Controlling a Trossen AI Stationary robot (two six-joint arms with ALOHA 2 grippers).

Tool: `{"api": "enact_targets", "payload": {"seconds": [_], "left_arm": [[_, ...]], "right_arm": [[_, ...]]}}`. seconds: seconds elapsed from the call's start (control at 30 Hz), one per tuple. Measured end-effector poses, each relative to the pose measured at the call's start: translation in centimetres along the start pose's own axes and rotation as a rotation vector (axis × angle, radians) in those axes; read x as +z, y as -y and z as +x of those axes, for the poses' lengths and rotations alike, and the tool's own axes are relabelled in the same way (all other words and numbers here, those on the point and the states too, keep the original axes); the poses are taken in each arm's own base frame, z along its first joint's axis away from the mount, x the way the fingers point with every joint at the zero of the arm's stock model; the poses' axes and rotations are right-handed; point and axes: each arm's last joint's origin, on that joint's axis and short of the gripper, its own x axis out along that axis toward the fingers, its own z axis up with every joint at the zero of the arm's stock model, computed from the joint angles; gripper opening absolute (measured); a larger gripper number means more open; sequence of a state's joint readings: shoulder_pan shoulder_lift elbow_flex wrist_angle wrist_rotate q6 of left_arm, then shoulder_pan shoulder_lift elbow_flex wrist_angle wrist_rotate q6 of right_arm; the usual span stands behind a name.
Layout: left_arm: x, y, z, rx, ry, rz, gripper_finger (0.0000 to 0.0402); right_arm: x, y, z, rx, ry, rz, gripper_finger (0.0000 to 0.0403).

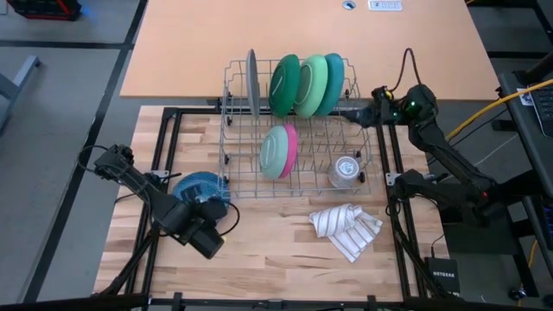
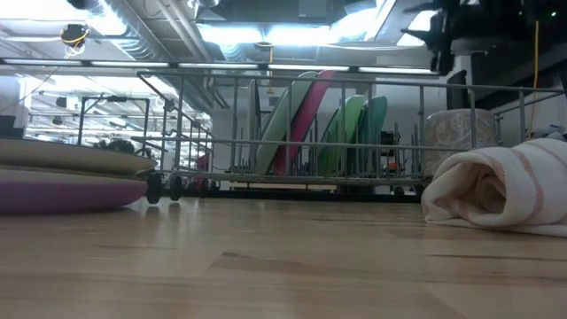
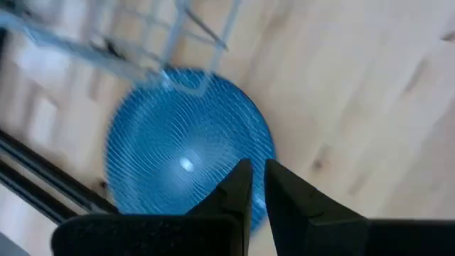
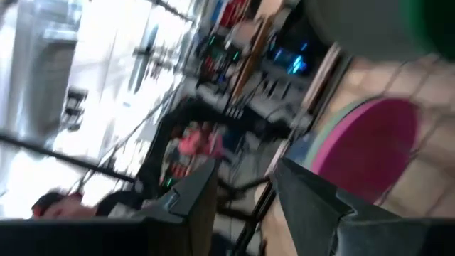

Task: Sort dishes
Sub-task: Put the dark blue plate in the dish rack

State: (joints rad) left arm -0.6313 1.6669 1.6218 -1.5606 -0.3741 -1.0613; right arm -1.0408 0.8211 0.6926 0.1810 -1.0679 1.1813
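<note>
A: What takes up the most room?

B: The wooden tabletop [image 1: 276,250], and on it the wire dish rack [image 1: 298,177]. In the rack's back row a grey plate [image 1: 252,82] stands on edge, then a dark green plate [image 1: 283,85], a light green plate [image 1: 311,85] and a teal plate [image 1: 333,82], the last three overlapping only partly.

A: And the front row?

B: A pale green plate [image 1: 275,153] upright with a pink plate [image 1: 291,147] tight behind it; only a pink sliver shows from above. A small clear glass cup [image 1: 344,170] stands in the rack's front right corner.

A: Anything outside the rack?

B: A blue plate [image 1: 200,188] lies flat on the tabletop just beside the rack's front left corner, partly covered by the left arm. In the low view a stack at the left edge is cut off: a purple dish [image 2: 62,193] under a pale one, colour hard to tell. A striped white cloth [image 1: 346,226] lies crumpled in front of the rack.

A: The grippers?

B: The left gripper [image 3: 256,178] hangs over the blue plate's near rim, its fingers nearly together with only a thin gap, nothing between them. The right gripper [image 1: 367,112] is at the rack's back right corner beside the teal plate, fingers apart and empty; its wrist view is badly smeared.
</note>
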Motion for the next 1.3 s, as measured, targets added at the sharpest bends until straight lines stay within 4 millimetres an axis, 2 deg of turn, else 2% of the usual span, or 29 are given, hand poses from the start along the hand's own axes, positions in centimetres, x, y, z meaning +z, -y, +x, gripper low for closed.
{"api": "enact_targets", "payload": {"seconds": [0.17, 0.4, 0.7, 1.07, 1.17, 1.3], "left_arm": [[-1.3, 1.1, -0.6, -0.065, -0.008, -0.102, 0.0031], [-3.1, 2.5, -1.5, -0.151, -0.028, -0.104, 0.0031], [-4.5, 2.8, -1.9, -0.152, -0.067, -0.091, 0.0032], [-4.7, 2.8, -1.6, -0.111, -0.083, 0.034, 0.0034], [-4.9, 3.0, -0.9, -0.073, -0.098, 0.012, 0.0053], [-5.8, 3.3, 1.2, -0.037, -0.169, -0.031, 0.0104]], "right_arm": [[-1.9, -1.3, 1.6, 0.076, -0.132, -0.017, 0.015], [-5.1, -2.1, 3.9, 0.106, -0.315, 0.049, 0.015], [-9.4, -3.6, 6.3, 0.093, -0.356, 0.035, 0.015], [-12.7, -5.1, 7.0, 0.101, -0.385, 0.026, 0.015], [-13.6, -5.4, 7.2, 0.097, -0.388, 0.024, 0.015], [-14.9, -5.6, 7.7, 0.073, -0.396, 0.023, 0.015]]}}
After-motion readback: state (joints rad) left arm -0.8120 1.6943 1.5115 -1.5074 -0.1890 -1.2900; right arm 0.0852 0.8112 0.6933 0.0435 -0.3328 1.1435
